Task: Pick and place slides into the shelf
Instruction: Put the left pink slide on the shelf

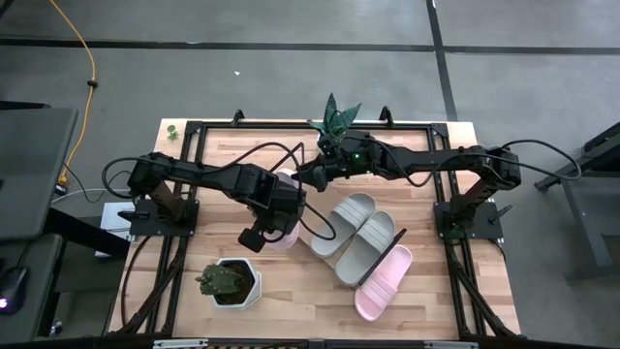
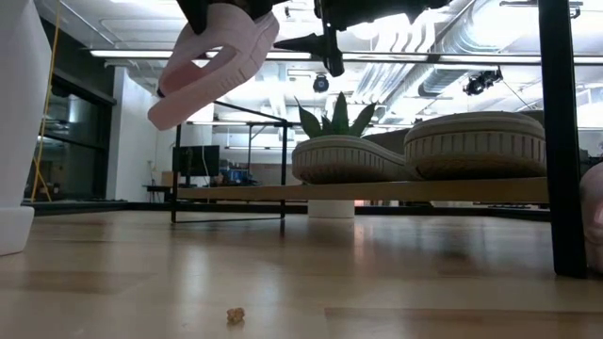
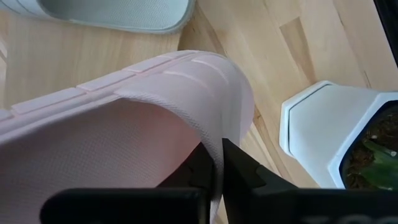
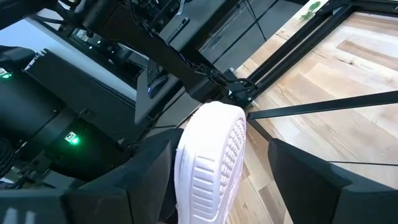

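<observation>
One pale pink slide (image 2: pixel 212 61) hangs in the air, tilted, its pink showing under the left arm (image 1: pixel 283 236). My left gripper (image 1: pixel 260 236) (image 3: pixel 217 168) is shut on it. My right gripper (image 1: pixel 312 177) (image 4: pixel 217 149) is open, its fingers on either side of the slide's rounded end (image 4: pixel 211 155). Two light grey slides (image 1: pixel 354 233) (image 2: pixel 344 158) (image 2: pixel 476 143) rest sole-down on the shelf board (image 2: pixel 236 192). The second pink slide (image 1: pixel 383 281) (image 2: pixel 594 221) lies beside them, toward the table's near edge. My left gripper pinches the edge of the pink slide's wide strap (image 3: pixel 219 134) between its two fingers, one on the inner side and one on the outer. The slide is lifted clear of the table and tilted, one end lower. My right gripper's fingers flank the slide's end; whether either touches it I cannot tell.
A white hexagonal planter with a cactus (image 1: pixel 232 283) (image 3: pixel 329 124) stands near the table's near-left. A leafy plant (image 1: pixel 335 116) (image 2: pixel 334 122) sits at the far edge. Black frame rails (image 1: pixel 194 174) run along both sides, and a shelf leg (image 2: pixel 561 141) stands at the right. A crumb (image 2: pixel 236 315) lies on the wood.
</observation>
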Robot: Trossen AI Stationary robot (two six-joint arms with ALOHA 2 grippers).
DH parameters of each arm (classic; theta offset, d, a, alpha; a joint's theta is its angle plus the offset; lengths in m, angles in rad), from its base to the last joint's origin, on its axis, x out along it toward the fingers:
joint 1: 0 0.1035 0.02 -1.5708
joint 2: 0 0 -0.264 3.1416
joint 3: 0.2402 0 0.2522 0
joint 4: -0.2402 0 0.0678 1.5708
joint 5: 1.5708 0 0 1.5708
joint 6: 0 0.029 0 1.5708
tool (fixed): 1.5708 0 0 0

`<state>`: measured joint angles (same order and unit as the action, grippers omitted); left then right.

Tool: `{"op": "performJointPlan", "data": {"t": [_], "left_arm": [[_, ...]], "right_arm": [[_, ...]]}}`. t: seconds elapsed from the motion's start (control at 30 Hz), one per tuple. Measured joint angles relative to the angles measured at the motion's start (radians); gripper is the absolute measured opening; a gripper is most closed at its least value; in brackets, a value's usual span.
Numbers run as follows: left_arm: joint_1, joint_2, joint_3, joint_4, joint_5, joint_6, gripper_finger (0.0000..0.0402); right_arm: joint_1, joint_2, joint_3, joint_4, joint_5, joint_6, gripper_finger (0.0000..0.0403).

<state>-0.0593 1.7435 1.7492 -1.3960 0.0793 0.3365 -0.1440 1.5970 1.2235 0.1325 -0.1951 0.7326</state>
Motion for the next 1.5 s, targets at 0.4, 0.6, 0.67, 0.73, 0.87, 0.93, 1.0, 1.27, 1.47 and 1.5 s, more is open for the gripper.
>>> {"op": "performJointPlan", "data": {"t": [0.4,0.6,0.67,0.73,0.87,0.93,1.0,1.27,1.47,1.5], "left_arm": [[0.000,0.000,0.000,-0.001,0.002,0.011,0.0011],[0.000,0.000,0.000,-0.004,0.002,0.011,0.0011],[0.000,0.000,0.000,-0.008,0.002,0.011,0.0005],[0.001,0.000,0.000,-0.010,0.002,0.011,0.0005],[0.011,0.000,0.000,-0.012,0.000,0.010,0.0015],[0.014,0.000,0.000,-0.012,0.000,0.010,0.0016],[0.018,0.000,0.000,-0.012,-0.001,0.010,0.0013],[0.034,0.000,0.000,-0.010,0.006,0.016,0.0013],[0.033,0.000,0.000,-0.006,0.006,0.026,0.0011],[0.033,0.000,0.000,-0.005,0.006,0.026,0.0007]], "right_arm": [[0.000,0.000,0.000,0.000,0.005,-0.004,0.0259],[0.000,0.000,0.000,0.000,0.022,-0.008,0.0259],[-0.001,0.000,0.000,0.001,0.026,-0.011,0.0259],[-0.002,-0.001,0.000,0.001,0.029,-0.013,0.0259],[-0.007,-0.001,0.000,0.001,0.032,-0.015,0.0259],[-0.013,-0.001,0.000,0.001,0.037,-0.016,0.0259],[-0.020,-0.001,-0.001,0.005,0.036,-0.015,0.0259],[-0.043,-0.001,-0.001,0.001,0.025,-0.014,0.0259],[-0.042,-0.001,-0.001,-0.002,0.002,-0.005,0.0259],[-0.043,-0.001,-0.001,0.000,0.003,-0.007,0.0259]]}}
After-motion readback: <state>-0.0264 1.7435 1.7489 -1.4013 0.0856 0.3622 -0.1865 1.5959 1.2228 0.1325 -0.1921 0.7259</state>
